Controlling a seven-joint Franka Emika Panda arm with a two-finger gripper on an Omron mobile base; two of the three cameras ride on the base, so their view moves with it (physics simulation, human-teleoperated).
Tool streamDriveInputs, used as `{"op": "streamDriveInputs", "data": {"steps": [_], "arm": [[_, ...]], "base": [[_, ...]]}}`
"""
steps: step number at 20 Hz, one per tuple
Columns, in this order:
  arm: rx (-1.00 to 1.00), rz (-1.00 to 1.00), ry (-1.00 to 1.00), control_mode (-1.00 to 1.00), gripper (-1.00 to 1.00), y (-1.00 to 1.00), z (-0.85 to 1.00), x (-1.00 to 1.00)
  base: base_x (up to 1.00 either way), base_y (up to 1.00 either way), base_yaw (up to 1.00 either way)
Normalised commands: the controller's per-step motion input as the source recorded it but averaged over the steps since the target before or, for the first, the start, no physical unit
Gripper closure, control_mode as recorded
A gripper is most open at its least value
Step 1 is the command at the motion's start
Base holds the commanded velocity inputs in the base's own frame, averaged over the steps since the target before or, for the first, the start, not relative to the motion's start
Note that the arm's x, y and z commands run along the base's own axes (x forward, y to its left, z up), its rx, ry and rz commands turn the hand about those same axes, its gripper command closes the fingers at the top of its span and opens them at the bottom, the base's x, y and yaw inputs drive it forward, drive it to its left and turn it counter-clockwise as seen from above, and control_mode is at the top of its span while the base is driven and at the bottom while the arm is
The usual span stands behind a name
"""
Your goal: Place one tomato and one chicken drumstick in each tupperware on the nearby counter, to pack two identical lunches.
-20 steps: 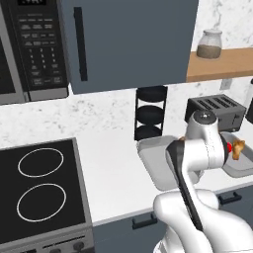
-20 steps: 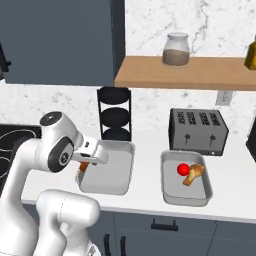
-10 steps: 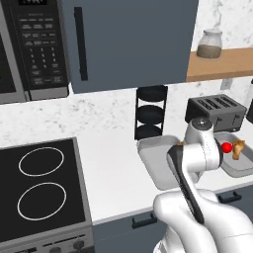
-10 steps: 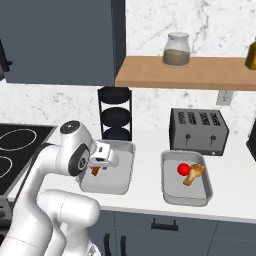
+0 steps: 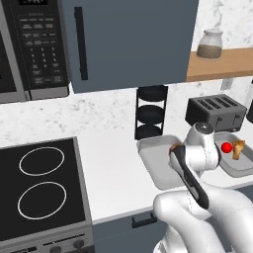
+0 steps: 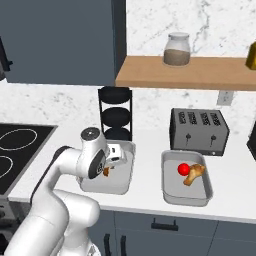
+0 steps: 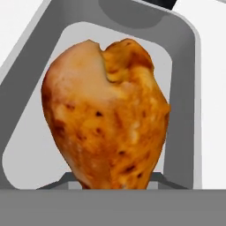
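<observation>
My gripper (image 6: 109, 167) is shut on a golden-brown chicken drumstick (image 7: 106, 119) and holds it just above the inside of the left tupperware (image 6: 125, 186). That light-grey tray (image 7: 182, 88) lies under the drumstick, and no food shows on its floor. From the left base view my arm hides most of the hand; a bit of the drumstick (image 5: 173, 147) peeks out over the tray (image 5: 148, 147). The right tupperware (image 6: 170, 196) holds a red tomato (image 6: 183, 169) and a second drumstick (image 6: 194, 173). Both trays sit on the white counter (image 6: 146, 176).
A dark toaster (image 6: 199, 131) stands behind the right tray, and a black three-tier rack (image 6: 115, 112) behind the left one. A black cooktop (image 5: 42, 188) lies to the left. A jar (image 6: 177, 49) rests on the wooden shelf above.
My gripper has carried the drumstick forward and down, to just over the left tupperware's inside. The grip has stayed shut.
</observation>
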Motion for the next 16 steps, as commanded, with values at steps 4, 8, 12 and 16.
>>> {"op": "streamDriveInputs", "data": {"steps": [4, 8, 12, 16], "arm": [[0.00, 0.06, 0.06, -1.00, 1.00, 0.00, -0.26, 0.74], [0.00, 0.00, 0.07, -1.00, 1.00, 0.00, -0.47, 0.50], [0.00, 0.00, 0.03, -1.00, 1.00, 0.00, -0.54, 0.21], [0.00, 0.00, 0.00, -1.00, -1.00, 0.00, -0.26, 0.16]], "base": [[0.00, 0.00, 0.00], [0.00, 0.00, 0.00], [0.00, 0.00, 0.00], [0.00, 0.00, 0.00]]}}
